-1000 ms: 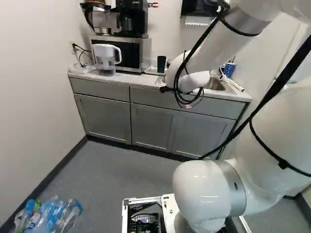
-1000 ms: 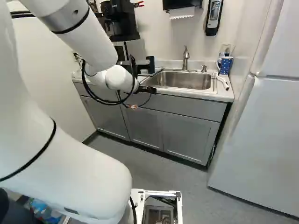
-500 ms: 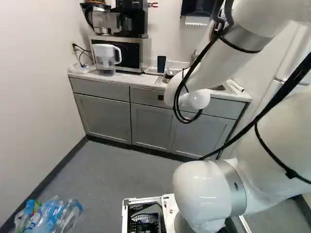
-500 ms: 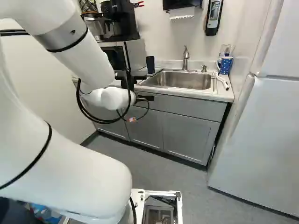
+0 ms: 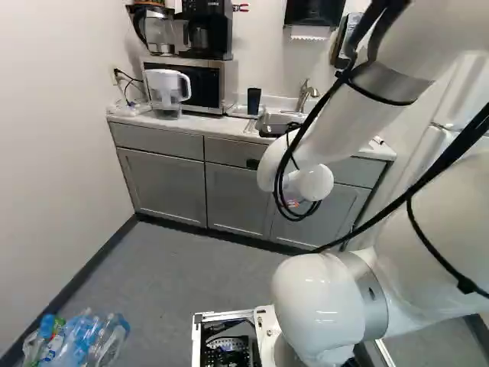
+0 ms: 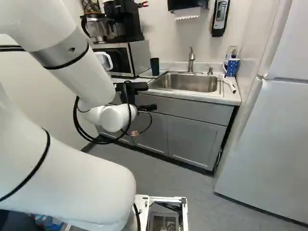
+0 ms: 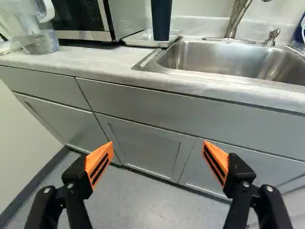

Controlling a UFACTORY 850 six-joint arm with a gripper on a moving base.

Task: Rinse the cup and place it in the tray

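Dark tumbler [image 6: 154, 67], upright, stands in white tray [image 7: 137, 41] beside steel sink [image 6: 190, 83], upper middle of right base view; hand [image 6: 152, 96] spread wide.

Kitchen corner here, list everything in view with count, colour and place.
cabinets: one row, grey, under counter
counter: one, pale, over cabinets
sink: one, silver, in counter
microwave: one, silver, on counter
tray: one, white, between microwave and sink
cup: one, dark blue, upright on tray
faucet: one, silver, behind sink
soap pump: one, silver, beside faucet
mug: one, blue-and-white, beside sink
tube: one, white, beside sink
pitcher: one, clear and white, before microwave
coffee makers: two, mostly black, atop microwave
dispensers: two, mostly black, on wall
refrigerator: one, white, beside cabinets
bottles: several, mostly clear, on floor
base frame: one, white, below arm
arm: one, white, foreground
gripper: one, black, jaws open, before cabinets
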